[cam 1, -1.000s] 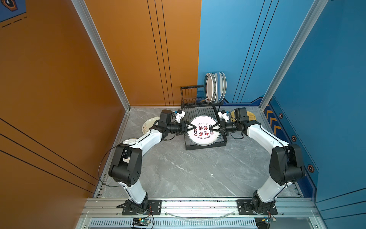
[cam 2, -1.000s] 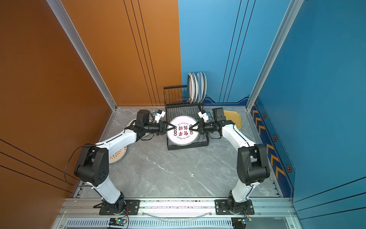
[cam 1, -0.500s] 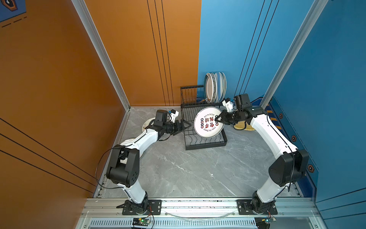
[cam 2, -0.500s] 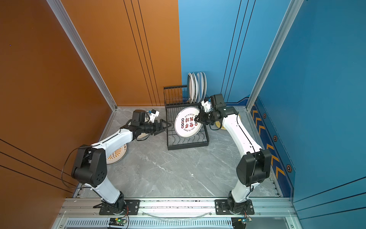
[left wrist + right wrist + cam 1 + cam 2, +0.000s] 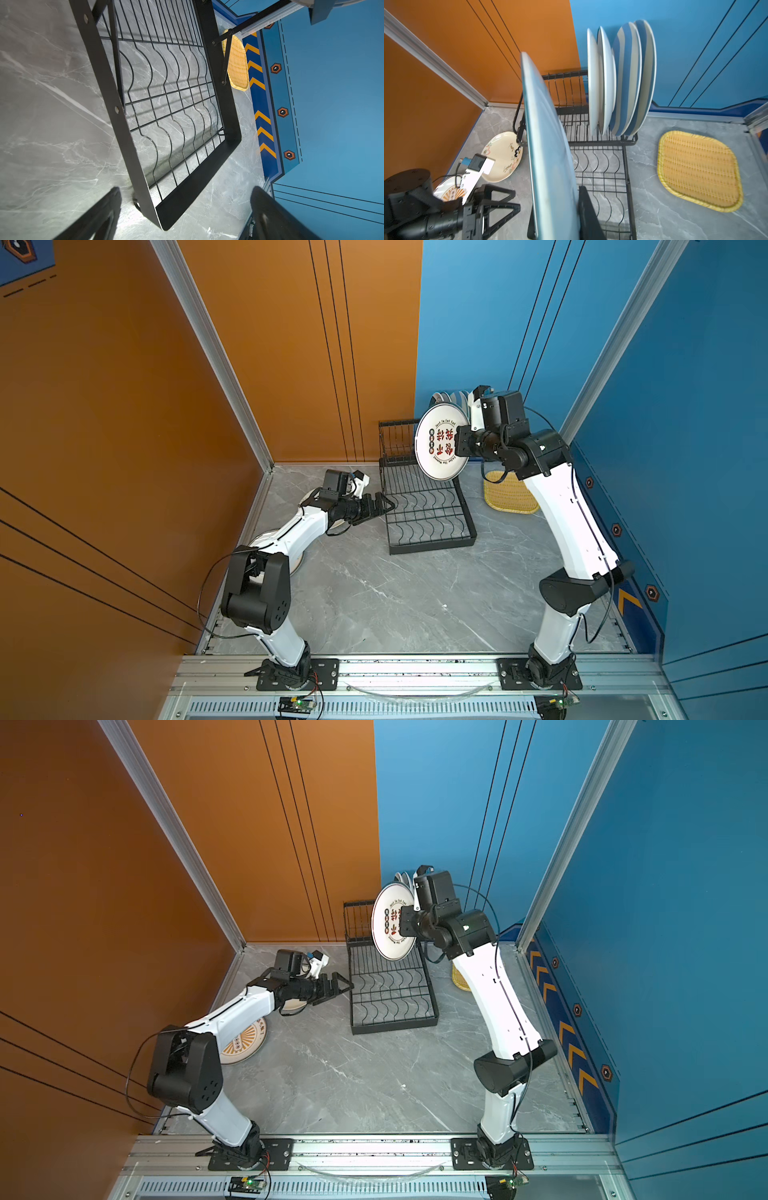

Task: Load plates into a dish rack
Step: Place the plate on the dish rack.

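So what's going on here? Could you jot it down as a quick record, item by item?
Right claw: shut on printed plate, held upright above the rack
Left claw: open, empty, beside the rack
Racked: four plates upright in the rear tier
On table: tray, cream plate, orange-print plate

- You've got two white plates (image 5: 607, 72).
- Two blue-striped plates (image 5: 627, 72).
- Three round plates with printed designs (image 5: 441, 443).
- One yellow woven tray (image 5: 699, 170).
- One black wire dish rack (image 5: 432, 544).
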Controlling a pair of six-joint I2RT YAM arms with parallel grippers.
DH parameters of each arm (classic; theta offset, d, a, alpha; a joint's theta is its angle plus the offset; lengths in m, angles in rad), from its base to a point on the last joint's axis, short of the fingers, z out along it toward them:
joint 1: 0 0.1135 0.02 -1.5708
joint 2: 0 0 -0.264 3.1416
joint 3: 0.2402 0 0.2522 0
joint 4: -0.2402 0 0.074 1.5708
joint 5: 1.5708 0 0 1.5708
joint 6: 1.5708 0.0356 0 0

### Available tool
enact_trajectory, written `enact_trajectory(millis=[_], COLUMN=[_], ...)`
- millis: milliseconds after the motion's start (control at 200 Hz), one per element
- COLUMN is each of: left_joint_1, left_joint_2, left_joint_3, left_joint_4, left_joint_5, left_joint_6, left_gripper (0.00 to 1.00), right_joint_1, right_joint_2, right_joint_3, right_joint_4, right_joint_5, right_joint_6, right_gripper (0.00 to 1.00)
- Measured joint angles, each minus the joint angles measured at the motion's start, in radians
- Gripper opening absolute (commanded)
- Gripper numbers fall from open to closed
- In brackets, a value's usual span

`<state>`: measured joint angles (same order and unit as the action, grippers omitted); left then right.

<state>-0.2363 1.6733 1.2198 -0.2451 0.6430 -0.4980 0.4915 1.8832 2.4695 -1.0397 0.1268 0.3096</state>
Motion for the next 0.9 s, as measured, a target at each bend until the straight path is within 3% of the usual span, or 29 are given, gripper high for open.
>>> enact_trajectory(millis=[110, 345, 901], left_joint_1=[0.001, 0.011, 0.052], left_joint_2=[-0.002, -0.004, -0.004], left_joint_3=[0.0, 0.0, 0.032], left_joint_4=[-0.016, -0.04, -0.061], left_joint_5=[-0.01, -0.016, -0.015], left_joint_6=[0.013, 0.039, 0.064], left_gripper=[0.99, 0.98, 0.98], right_joint_1=[0.035, 0.083, 0.103], right_joint_2=[0.079, 0.177, 0.352], right_joint_3=[0.077, 0.079, 0.079], right_joint_4=[0.02, 0.166, 0.598], right_joint_5=[0.129, 0.334, 0.521], right_joint_6=[-0.039, -0.128, -0.333], right_gripper=[0.0, 0.0, 0.0])
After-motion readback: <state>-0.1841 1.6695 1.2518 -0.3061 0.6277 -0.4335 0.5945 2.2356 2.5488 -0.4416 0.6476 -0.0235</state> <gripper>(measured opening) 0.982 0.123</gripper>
